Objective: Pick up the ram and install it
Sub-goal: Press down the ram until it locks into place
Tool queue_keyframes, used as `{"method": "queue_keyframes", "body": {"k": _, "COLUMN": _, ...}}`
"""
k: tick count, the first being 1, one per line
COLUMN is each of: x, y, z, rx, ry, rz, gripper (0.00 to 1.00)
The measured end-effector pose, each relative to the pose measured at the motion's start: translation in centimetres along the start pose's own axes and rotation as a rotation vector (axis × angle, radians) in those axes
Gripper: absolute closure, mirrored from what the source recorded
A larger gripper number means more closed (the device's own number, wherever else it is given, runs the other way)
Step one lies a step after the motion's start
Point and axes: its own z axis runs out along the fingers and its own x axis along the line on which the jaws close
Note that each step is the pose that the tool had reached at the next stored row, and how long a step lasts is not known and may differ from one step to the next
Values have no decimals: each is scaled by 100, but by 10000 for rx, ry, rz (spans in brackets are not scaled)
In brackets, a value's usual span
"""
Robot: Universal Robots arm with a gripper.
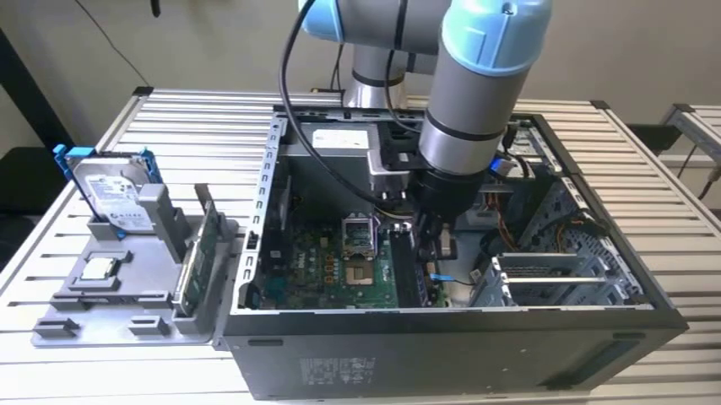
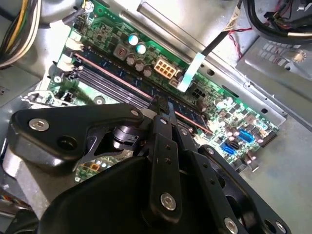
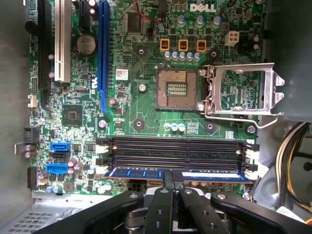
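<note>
Even daylight, soft shadows (foreground slightly blurred)

The ram is a long, thin blue stick.
The ram (image 3: 146, 173) stands on its long edge in a slot, beside the rows of black slots. Black parts cover its middle. In the second wrist view it (image 2: 190, 118) runs slantwise.

White lettering, a maker's logo, is printed on the motherboard (image 3: 146, 105) at its edge, and a small barcode sticker (image 3: 121, 74) sits beside the blue slot. The hard drive (image 1: 113, 190) carries a printed label, the power supply (image 1: 338, 139) a white one, and the computer case (image 1: 451, 354) has fine print on its outer wall, too small to read.
</note>
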Motion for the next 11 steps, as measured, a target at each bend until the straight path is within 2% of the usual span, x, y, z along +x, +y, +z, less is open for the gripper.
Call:
{"method": "queue_keyframes", "body": {"k": 4, "x": 18, "y": -5, "z": 15, "rx": -17, "ry": -1, "rz": 1, "gripper": 89}}
{"method": "queue_keyframes", "body": {"k": 11, "x": 19, "y": -17, "z": 85, "rx": -22, "ry": 1, "rz": -1, "gripper": 89}}
